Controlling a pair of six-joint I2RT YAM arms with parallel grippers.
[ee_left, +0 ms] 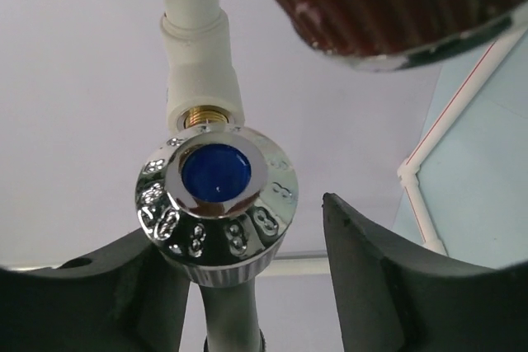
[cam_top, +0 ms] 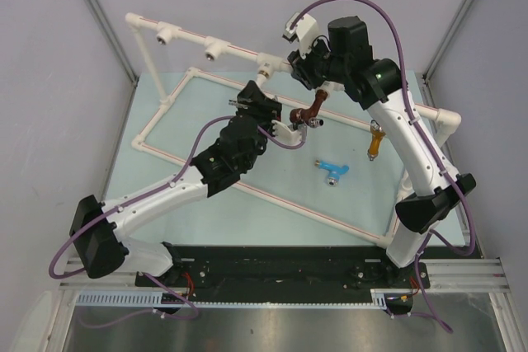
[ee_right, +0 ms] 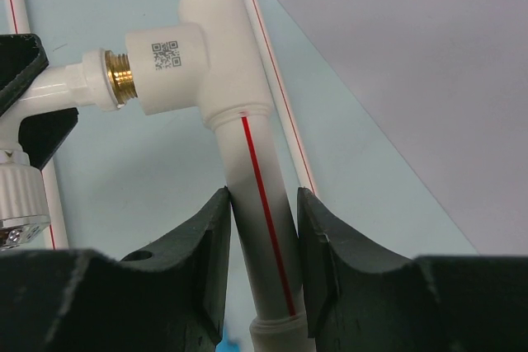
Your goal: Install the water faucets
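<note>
Closest to us, along the near edge of the desk (cam_top: 247,224), we see the left arm (cam_top: 157,204) and the right arm (cam_top: 412,146) rising from their bases and reaching toward the far edge. Near the middle of that far edge, the raised rail of the white pipe frame (cam_top: 330,218) carries a tee socket (ee_right: 216,47). The white faucet (ee_left: 219,204) sits at its mouth, and a brass thread (ee_right: 122,76) shows between the two. We find the left hand (ee_left: 238,217) released. Its fingers (ee_left: 371,269) stand to either side of the faucet's chrome cap (ee_left: 272,204) with the blue centre, and a gap shows between the cap and one finger. Whether the other finger touches it we cannot tell. The right hand (ee_right: 262,204) is clenched on the red-striped pipe (ee_right: 256,154) just beside the tee, with a dark finger against each side. The brown faucet (cam_top: 307,113) hangs from the next tee socket on the raised rail, just beside the left wrist, and its ribbed body fills the upper corner of the left wrist view. The light blue faucet (cam_top: 332,171) lies near the centre of the desk, apart from both hands. The orange-yellow faucet (cam_top: 375,139) lies toward the right edge, just beside the right arm. We see none of these three in a hand.
</note>
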